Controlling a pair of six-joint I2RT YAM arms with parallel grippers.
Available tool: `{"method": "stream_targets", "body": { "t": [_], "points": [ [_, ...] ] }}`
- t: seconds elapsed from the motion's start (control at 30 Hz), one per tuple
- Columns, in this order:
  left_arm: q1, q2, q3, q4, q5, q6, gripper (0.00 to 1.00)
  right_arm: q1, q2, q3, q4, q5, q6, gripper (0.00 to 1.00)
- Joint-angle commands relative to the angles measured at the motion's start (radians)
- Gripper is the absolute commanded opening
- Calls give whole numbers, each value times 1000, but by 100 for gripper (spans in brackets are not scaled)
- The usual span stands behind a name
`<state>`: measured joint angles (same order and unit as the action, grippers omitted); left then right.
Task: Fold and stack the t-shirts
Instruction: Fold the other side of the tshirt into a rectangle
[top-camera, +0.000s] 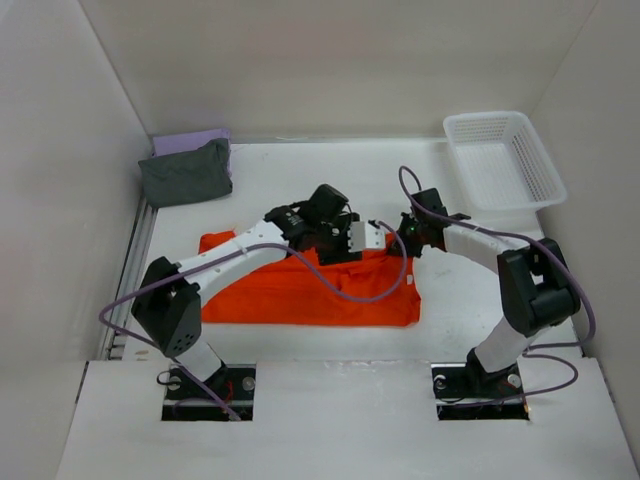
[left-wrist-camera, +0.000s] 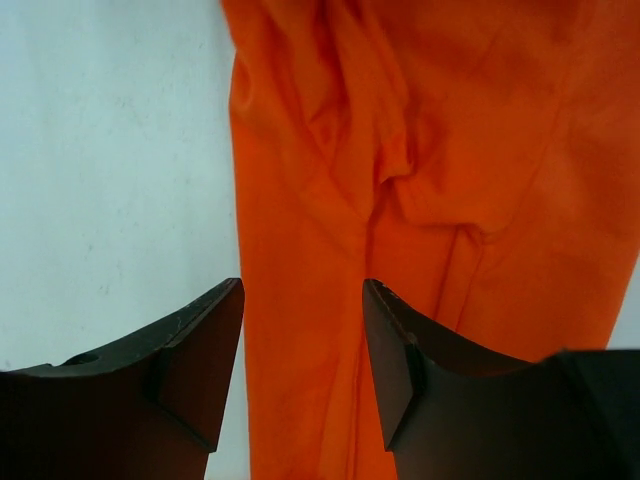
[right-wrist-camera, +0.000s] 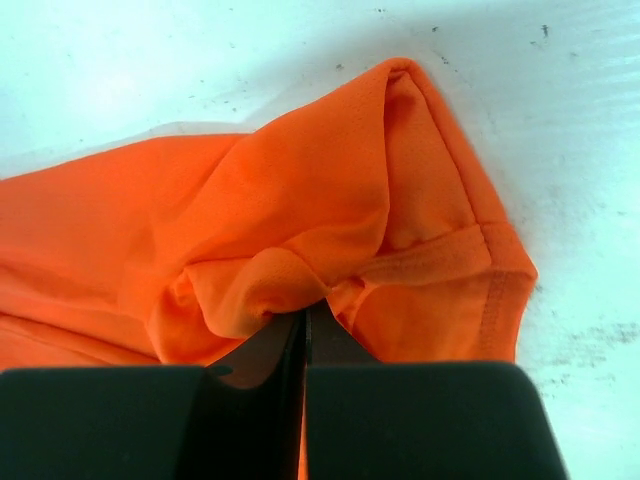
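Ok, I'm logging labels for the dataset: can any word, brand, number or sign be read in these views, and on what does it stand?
None can be read in any view.
The orange shirt, grey shirt, purple shirt and basket are all plain: no print, tag or marking shows on them.

The left arm (top-camera: 240, 245) and right arm (top-camera: 480, 243) wear white shells between bulky black joints. A lavender cable (top-camera: 345, 296) trails along each. Screwed black base plates (top-camera: 210, 383) sit at the table's (top-camera: 330, 400) near edge. The left gripper's (left-wrist-camera: 304, 285) fingers (left-wrist-camera: 190, 360) are dark wedges.
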<state>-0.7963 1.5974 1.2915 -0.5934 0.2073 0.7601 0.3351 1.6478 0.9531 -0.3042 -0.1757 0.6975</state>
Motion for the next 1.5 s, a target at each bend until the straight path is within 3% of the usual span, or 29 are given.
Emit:
{"method": "stream_targets", "body": {
  "t": [0.0,0.23,0.5,0.83,1.2,1.47],
  "points": [
    [-91,53,-1,78,46,-96,48,-1,38,32,71,-33,7,1],
    [-117,190,0,167,49,-186,43,-15,52,45,83,-39,7,1],
    [-89,213,-8,241,-22,-229,42,-12,41,46,83,-42,7,1],
    [-86,225,2,181,72,-278,38,-28,23,27,82,-42,2,1],
    [-90,279,-8,184,-15,-268,37,-29,15,9,85,-41,-3,2],
    [-82,295,5,191,-60,-258,28,-26,4,-2,85,-38,0,2]
  ]
}}
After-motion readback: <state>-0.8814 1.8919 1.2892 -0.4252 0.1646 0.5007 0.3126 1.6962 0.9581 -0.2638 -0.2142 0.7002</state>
